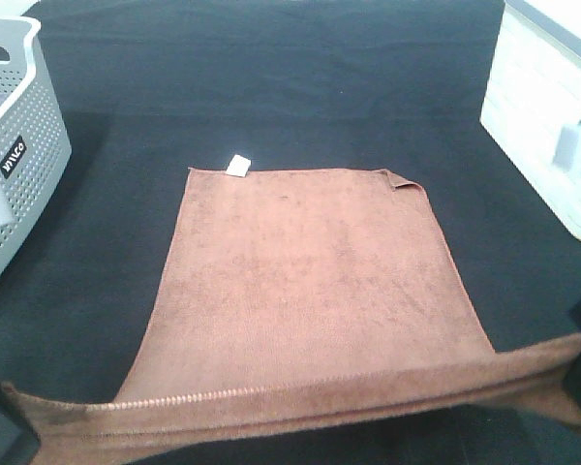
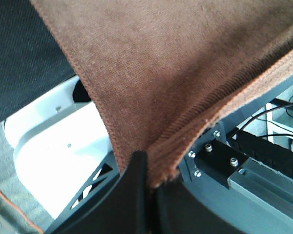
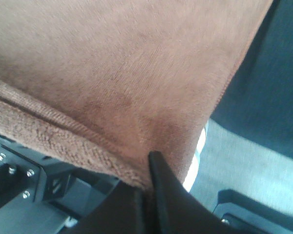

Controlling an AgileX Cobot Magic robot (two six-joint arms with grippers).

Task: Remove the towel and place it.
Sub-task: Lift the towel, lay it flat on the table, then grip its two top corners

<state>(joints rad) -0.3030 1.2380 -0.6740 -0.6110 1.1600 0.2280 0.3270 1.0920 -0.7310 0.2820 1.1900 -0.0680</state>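
Towel (image 1: 310, 271) in left gripper (image 2: 149, 181), right gripper (image 3: 147, 187)

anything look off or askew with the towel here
Only a small thing: the towel has its far right corner folded back on itself, not flat on the black tablecloth. Its near edge is raised, pinched by the left gripper and right gripper.
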